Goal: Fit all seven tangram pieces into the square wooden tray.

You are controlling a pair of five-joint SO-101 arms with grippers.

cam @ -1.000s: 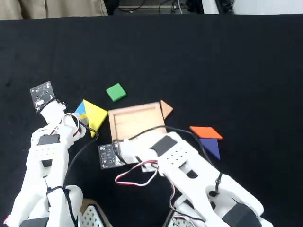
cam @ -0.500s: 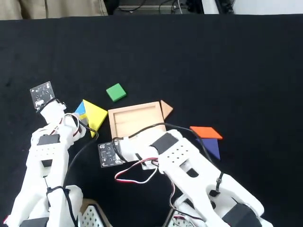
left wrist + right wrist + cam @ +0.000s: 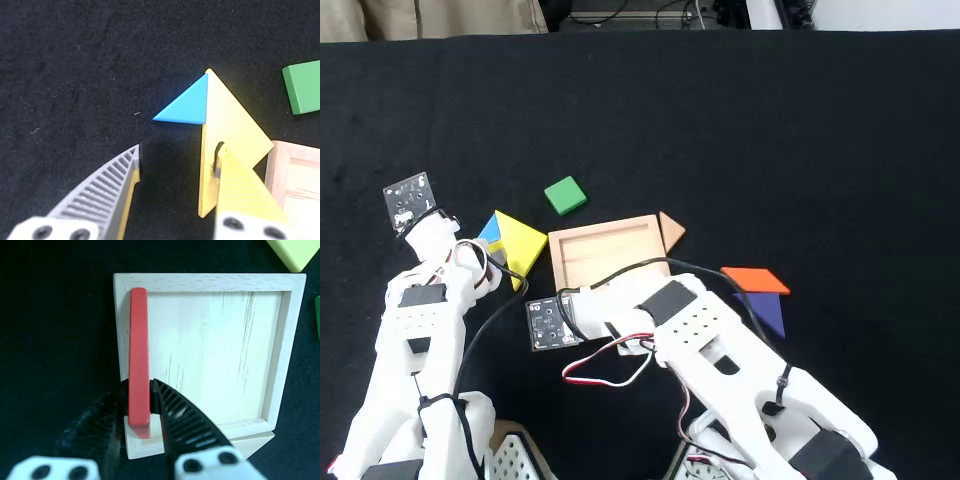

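Right wrist view: right gripper (image 3: pixel 140 390) clamped on a flat red piece (image 3: pixel 139 340), stood on edge along one inner wall of the pale, grained square wooden tray (image 3: pixel 210 282). Left wrist view: left gripper (image 3: pixel 177 150) spread wide, one tip over the yellow triangle (image 3: pixel 230 120), which touches a small blue triangle (image 3: pixel 187 107). High view adds a tan triangle (image 3: pixel 671 230) against the tray, with an orange parallelogram (image 3: pixel 754 280) and a purple triangle (image 3: pixel 767 315) farther off.
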